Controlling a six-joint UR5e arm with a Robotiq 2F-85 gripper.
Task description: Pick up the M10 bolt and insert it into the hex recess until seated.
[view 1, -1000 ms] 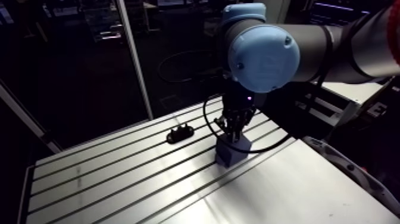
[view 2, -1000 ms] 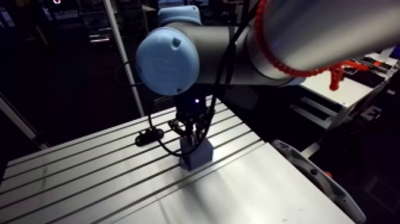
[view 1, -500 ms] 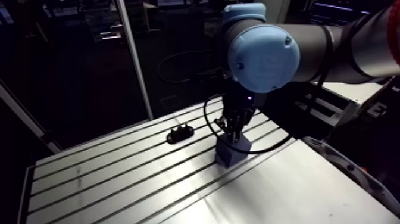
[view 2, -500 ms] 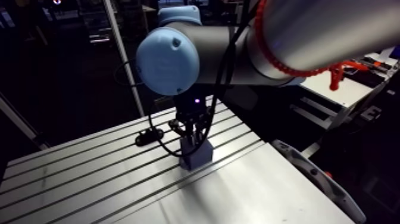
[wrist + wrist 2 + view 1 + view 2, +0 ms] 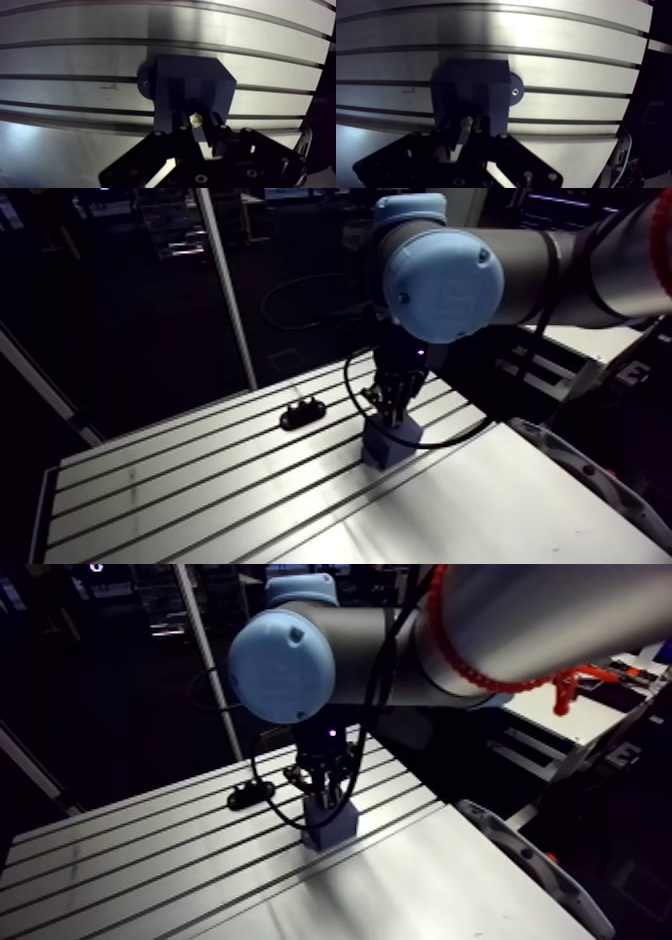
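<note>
On the slotted table [image 5: 200, 478], a small black part [image 5: 302, 412] lies well left. The gripper [image 5: 392, 406] pinches the M10 bolt [image 5: 195, 119] upright over the blue block [image 5: 192, 85]. Pickup looks done, but the bolt is not yet seated and the recess is hidden.

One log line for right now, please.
gripper: shut on bolt | bolt: over blue block | seated: cannot tell | black part: apart on table
</note>
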